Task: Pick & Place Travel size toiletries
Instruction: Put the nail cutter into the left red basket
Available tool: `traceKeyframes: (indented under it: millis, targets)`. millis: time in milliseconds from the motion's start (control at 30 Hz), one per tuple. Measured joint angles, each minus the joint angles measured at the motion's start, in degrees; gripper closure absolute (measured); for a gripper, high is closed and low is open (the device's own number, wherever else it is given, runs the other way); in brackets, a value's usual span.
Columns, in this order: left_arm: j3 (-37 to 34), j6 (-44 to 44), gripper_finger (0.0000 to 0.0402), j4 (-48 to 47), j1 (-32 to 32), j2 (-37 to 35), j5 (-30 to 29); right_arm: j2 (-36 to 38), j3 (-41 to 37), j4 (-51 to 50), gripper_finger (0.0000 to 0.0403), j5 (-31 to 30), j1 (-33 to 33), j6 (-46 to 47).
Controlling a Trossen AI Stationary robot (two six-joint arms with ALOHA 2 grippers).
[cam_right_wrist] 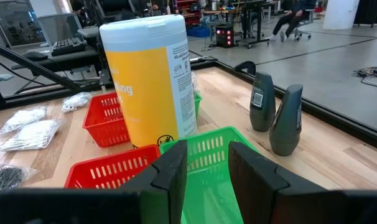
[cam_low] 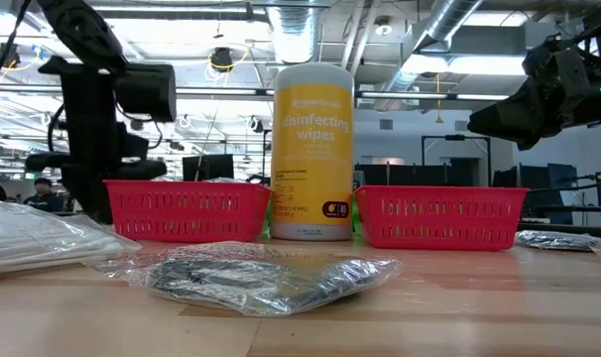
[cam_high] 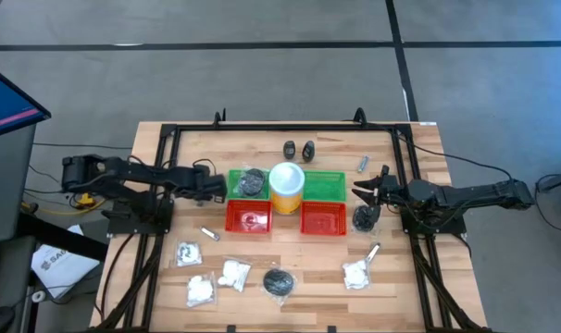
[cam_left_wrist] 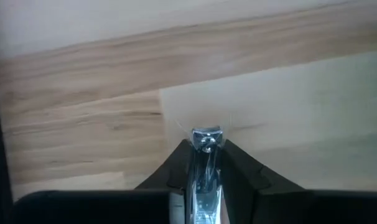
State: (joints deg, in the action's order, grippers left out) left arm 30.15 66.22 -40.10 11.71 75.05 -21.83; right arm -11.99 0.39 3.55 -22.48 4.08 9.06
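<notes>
Left gripper (cam_left_wrist: 205, 148): pressed in on a small silvery nail clipper, one finger on each flank, jaw end protruding just past the fingertips. Bare counter (cam_left_wrist: 269, 93) beyond the tip; cannot tell whether clear of it or touching.

Handling, as judged: light, solid metal, slick clear wrap. Unlikely to dent under hard pressure, but prone to pivoting if taken near one end. Best hold across the flat faces at mid-body, moderate force. Present hold looks centred side to side; depth along the body not visible.

Right gripper (cam_right_wrist: 207, 177): fingers spread, nothing between them, poised beside the green tray (cam_right_wrist: 216, 146). Yellow cylinder (cam_right_wrist: 152, 78) just ahead of it, two black bottles (cam_right_wrist: 274, 109) off to one side, upright on the counter.

Remaining stock: dark grey pad (cam_high: 252, 182) lying in the green tray just beside the left gripper; clear-wrapped packets (cam_high: 200, 289) well apart from both grippers, at the near edge. Packets soft and crinkly, wrap slippery: pinch through the bulk, not the loose film. Bottles rigid, rounded: grip low across the waist.
</notes>
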Motion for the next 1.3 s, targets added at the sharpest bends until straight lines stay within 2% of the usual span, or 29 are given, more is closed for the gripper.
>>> traceKeyframes:
  millis: [500, 667, 933, 1067, 1300]
  targets:
    - [0.0, -1.9, 0.0352, 1.0, -11.9, -16.0, -0.7, 0.0, 0.0, 0.0, 0.0294, 0.0, 0.0, 0.0]
    - [0.0, -7.7, 0.0352, 8.5, -16.7, -18.7, -1.2, 0.0, 0.0, 0.0, 0.0294, 0.0, 0.0, 0.0]
    - [0.1, -23.0, 0.0351, 26.5, -21.8, -17.5, -1.9, 0.0, 0.0, 0.0, 0.0294, 0.0, 0.0, 0.0]
    - [0.1, -30.1, 0.0351, 31.9, -23.1, -15.2, -0.5, 0.0, 0.0, 0.0, 0.0294, 0.0, 0.0, 0.0]
    - [0.1, -36.2, 0.0351, 38.8, -23.4, -9.4, 0.6, 0.0, 0.0, 0.0, 0.0294, 0.0, 0.0, 0.0]
